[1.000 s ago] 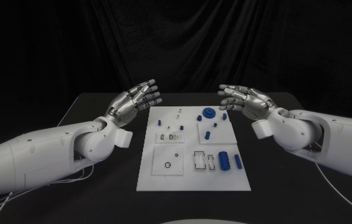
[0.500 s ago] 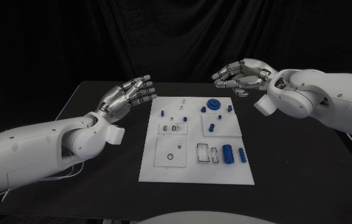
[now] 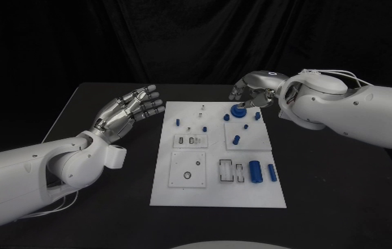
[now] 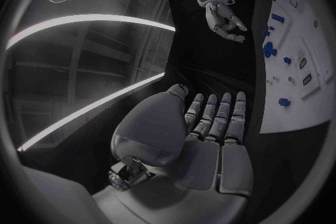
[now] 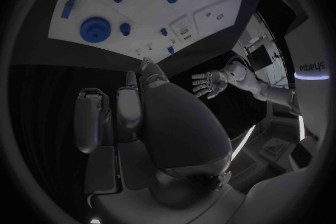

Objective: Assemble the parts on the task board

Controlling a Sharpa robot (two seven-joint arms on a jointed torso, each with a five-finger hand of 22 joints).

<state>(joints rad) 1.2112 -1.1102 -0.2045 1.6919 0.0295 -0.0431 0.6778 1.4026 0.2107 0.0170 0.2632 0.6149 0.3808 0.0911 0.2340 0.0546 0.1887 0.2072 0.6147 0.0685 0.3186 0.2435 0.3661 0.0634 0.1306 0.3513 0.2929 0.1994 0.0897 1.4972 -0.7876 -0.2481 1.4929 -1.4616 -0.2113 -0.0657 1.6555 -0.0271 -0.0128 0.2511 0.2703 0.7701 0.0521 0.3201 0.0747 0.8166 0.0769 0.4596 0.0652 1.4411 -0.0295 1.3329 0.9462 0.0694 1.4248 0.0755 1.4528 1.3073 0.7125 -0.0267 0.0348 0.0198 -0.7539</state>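
White task board (image 3: 216, 195) lies mid-table; left hand (image 3: 127, 112) fingers spread beside its edge; right hand (image 3: 249, 97) fingers curled, empty, above far edge.

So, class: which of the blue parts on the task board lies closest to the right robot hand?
The blue gear-like disc at the board's far edge, the widest and roundest part, lies right by the right robot hand; the others are smaller pegs and cylinders.

Left hand (image 3: 128, 111) spread; right hand (image 3: 250, 96) seemingly curled

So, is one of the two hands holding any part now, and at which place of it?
Nothing is held. The left hand is open beside the task board. The right hand hovers over the blue gear, empty.
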